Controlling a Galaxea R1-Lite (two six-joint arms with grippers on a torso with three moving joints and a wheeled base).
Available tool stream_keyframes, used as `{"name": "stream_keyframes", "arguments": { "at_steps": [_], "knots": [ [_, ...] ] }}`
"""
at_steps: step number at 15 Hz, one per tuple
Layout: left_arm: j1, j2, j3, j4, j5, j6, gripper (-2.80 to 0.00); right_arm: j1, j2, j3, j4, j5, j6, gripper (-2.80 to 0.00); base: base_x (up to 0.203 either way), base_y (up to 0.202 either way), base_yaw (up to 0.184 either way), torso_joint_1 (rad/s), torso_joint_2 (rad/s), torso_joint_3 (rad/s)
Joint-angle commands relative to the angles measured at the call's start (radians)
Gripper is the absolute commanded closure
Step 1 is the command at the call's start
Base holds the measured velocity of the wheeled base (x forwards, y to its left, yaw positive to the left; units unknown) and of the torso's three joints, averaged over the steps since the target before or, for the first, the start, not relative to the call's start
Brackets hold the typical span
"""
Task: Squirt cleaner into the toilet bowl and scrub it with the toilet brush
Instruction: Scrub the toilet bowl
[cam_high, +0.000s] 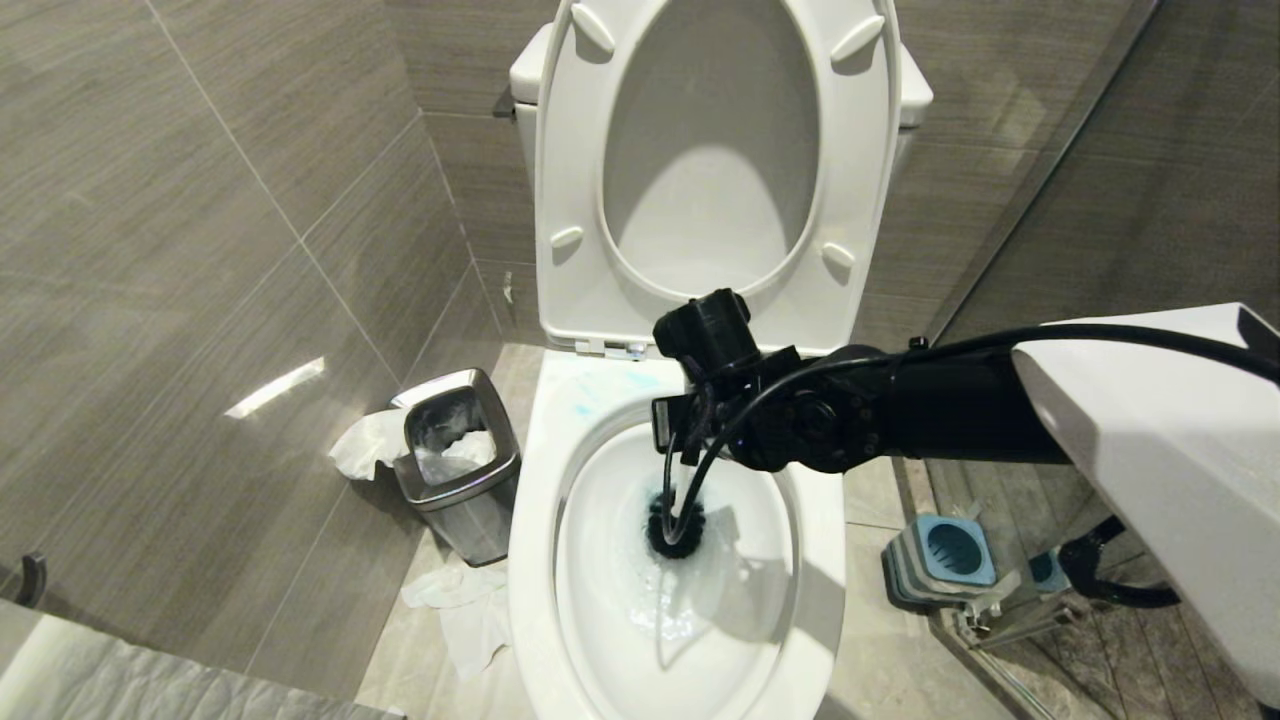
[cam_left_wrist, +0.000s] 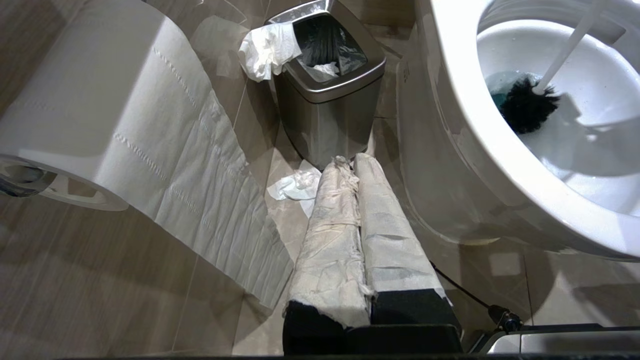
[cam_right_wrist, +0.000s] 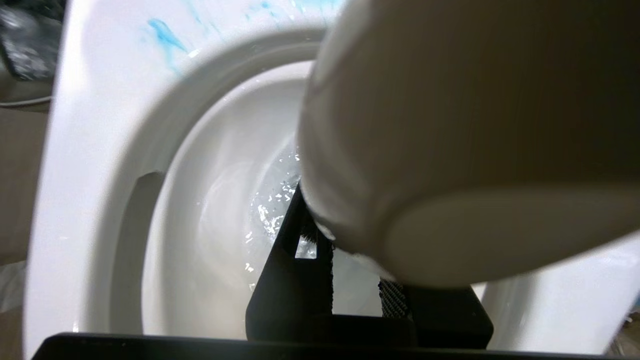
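Note:
The toilet bowl (cam_high: 535, 520) stands open with water at its bottom. The toilet brush has its black bristle head (cam_high: 676, 527) in that water. From the left wrist view its slim white handle (cam_left_wrist: 565, 55) slants up out of the bowl (cam_left_wrist: 450, 100) from the bristles (cam_left_wrist: 525, 105). My right gripper (cam_high: 668, 435) hangs over the bowl's back half, shut on the handle. In the right wrist view the handle's rounded end (cam_right_wrist: 450, 150) fills the space above the black fingers (cam_right_wrist: 290, 285). My left gripper (cam_left_wrist: 350, 165), its fingers wrapped in paper, is shut on nothing, low beside the bowl. The cleaner is out of view.
Blue streaks (cam_high: 590, 395) mark the rim's back left. A steel bin (cam_high: 460, 460) with tissue stands left of the toilet, more tissue (cam_high: 465, 610) on the floor. The blue-grey brush holder (cam_high: 945, 560) sits at the right by a glass wall. A toilet-paper roll (cam_left_wrist: 100, 100) hangs left.

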Motion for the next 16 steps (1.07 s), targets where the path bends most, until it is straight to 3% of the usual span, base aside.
{"name": "stream_keyframes", "arguments": {
  "at_steps": [1, 7, 9, 16],
  "knots": [
    [0.000, 0.002, 0.000, 0.000, 0.000, 0.000, 0.00, 0.018, -0.113, 0.029, 0.007, -0.003, 0.002, 0.00, 0.000, 0.000, 0.000, 0.000, 0.00, 0.000],
    [0.000, 0.002, 0.000, 0.000, 0.000, 0.000, 0.00, 0.082, -0.422, 0.093, 0.154, -0.007, -0.001, 0.00, 0.000, 0.000, 0.000, 0.000, 0.00, 0.000],
    [0.000, 0.002, 0.000, 0.000, 0.000, 0.000, 0.00, 0.081, -0.414, 0.095, 0.166, -0.053, -0.001, 0.00, 0.000, 0.000, 0.000, 0.000, 0.00, 0.000],
    [0.000, 0.002, 0.000, 0.000, 0.000, 0.000, 0.00, 0.032, -0.249, 0.079, 0.158, -0.067, 0.002, 0.00, 0.000, 0.000, 0.000, 0.000, 0.00, 0.000]
  ]
}}
